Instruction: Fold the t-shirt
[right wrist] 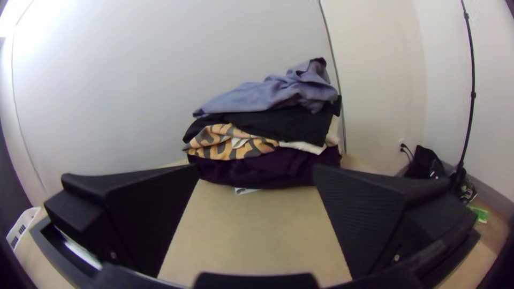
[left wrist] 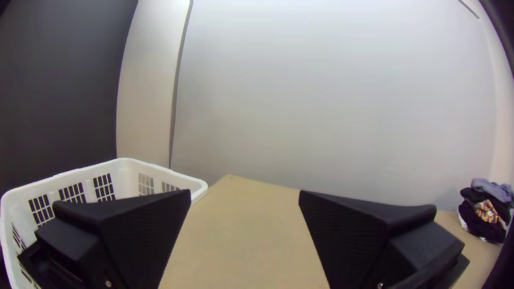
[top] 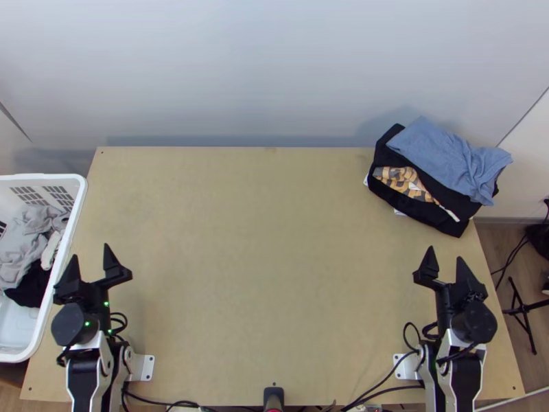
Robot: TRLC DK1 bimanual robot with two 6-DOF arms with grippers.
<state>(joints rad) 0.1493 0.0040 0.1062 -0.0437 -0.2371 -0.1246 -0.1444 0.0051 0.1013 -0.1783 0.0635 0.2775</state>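
At the near edge of the light wooden table (top: 274, 275), a small black device (top: 273, 397) is sitting between the 2 arms. The left gripper (top: 90, 250) is hanging over the table's near left part, its 2 fingers standing wide apart and holding nothing. The right gripper (top: 446, 253) is hanging over the near right part, its 2 fingers also standing wide apart and holding nothing.

At the table's left edge, a white basket (top: 77, 206) is holding bunched grey cloth (top: 24, 240) and black cloth (top: 31, 285). Beyond the right edge, a black stand (top: 521, 309) is resting on the floor.

Farther off, on the far right corner, a pile of garments is lying. In the right wrist view, a dark garment (right wrist: 257, 168) is lying low in the pile, an orange-and-grey patterned one (right wrist: 214, 145) is showing above it, then a black one (right wrist: 289, 123), and a blue one (right wrist: 257, 97) is lying loosely rumpled on top. The t-shirt may be lying in this pile or in the basket; its shape is not standing out clearly enough to tell. Behind the table, a pale wall (top: 274, 75) is rising.
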